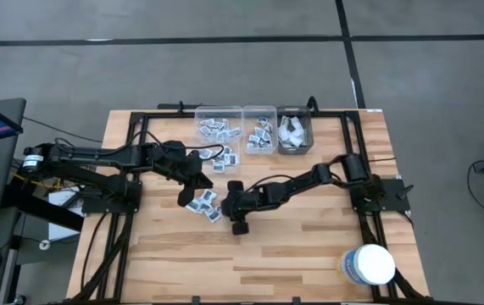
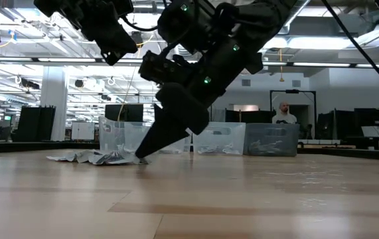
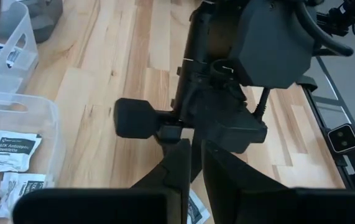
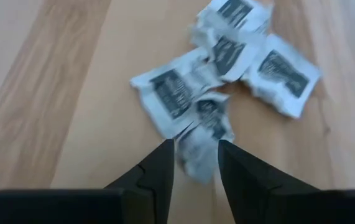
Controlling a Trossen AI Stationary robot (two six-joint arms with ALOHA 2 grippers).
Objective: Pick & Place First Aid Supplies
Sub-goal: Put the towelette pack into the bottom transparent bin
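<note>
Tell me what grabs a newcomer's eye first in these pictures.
At mid-table the right gripper has its fingers either side of a packet in the loose packet pile, tips at the wood. The left gripper hangs close above. Clear and dark grey bins of sorted supplies line the far edge, and a white tub stands at the near right corner.

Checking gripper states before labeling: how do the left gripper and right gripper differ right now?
The left gripper hangs raised off the table, fingers nearly together with nothing visible between them; the right gripper is down at the loose packets, fingers parted around one packet. The left sits nearer the bins; the right nearer table centre. Both are dark two-finger grippers.
</note>
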